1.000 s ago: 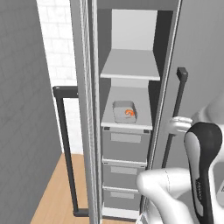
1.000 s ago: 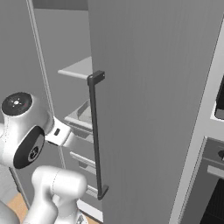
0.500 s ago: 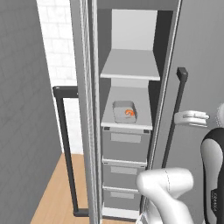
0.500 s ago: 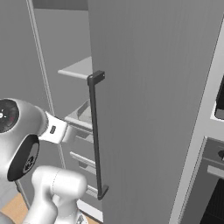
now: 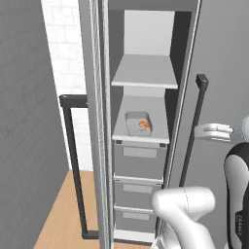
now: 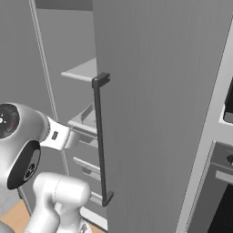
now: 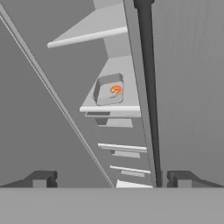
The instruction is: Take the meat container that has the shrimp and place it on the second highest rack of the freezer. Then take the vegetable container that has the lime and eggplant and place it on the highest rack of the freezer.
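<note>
Shrimp point(image 5: 143, 125) in its meat container point(image 5: 138, 122) sits on the second highest rack point(image 5: 141, 133), plain in left base view, hidden in right; jaws apart.

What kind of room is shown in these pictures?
It is most likely a kitchen. A tall grey freezer stands open with shelf boards and drawers, a shrimp lies in a container on its lower shelf, and an oven front shows at the right.

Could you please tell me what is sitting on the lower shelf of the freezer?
A grey tray holding a small orange shrimp sits on the lower shelf. The door hides the shelf's right edge.
</note>
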